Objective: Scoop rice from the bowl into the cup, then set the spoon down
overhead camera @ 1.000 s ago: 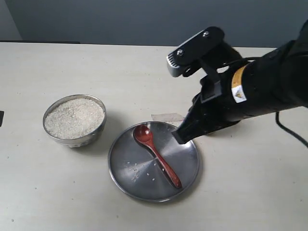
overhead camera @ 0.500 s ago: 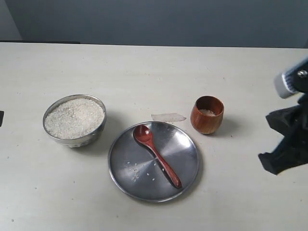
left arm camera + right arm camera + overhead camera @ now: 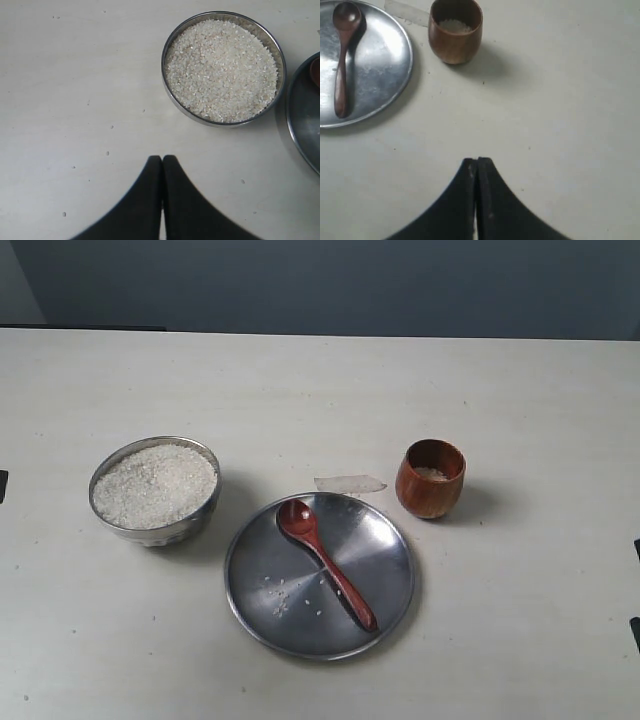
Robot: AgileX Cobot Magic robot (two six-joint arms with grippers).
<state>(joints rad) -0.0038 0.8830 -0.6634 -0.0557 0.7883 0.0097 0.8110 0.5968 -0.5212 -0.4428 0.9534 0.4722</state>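
Table (image 3: 300,380): pale and flat; everything we note below rests on it.
Bowl (image 3: 152,532): shiny steel, upright, at the left in the exterior view. It stands near the plate without touching it and well apart from the cup.
Rice (image 3: 154,485): white grains fill the bowl almost to its rim, with a slightly heaped surface.
Plate (image 3: 385,565): wide, flat, steel; it sits in the middle, between bowl and cup.
Spoon (image 3: 325,565): dark red-brown wood, lying flat on the plate with the hollow side up. Its head is toward the plate's far left part and its handle runs diagonally to the near right. We see no gripper touching it.
Loose grains (image 3: 283,597): a few lie scattered on the plate beside the spoon handle, on the bowl's side.
Cup (image 3: 430,495): reddish-brown wood, upright on the table just past the plate's far right rim and not touching it. We see a thin layer of rice at its bottom.
Tape (image 3: 349,483): a clear strip on the table just behind the plate's far rim, left of the cup.
Left gripper (image 3: 162,159): jaws pressed together with nothing between them. It is over bare table, with the bowl near but apart.
Right gripper (image 3: 477,161): jaws pressed together tip to tip and holding nothing. It is over bare table, well apart from cup and plate.
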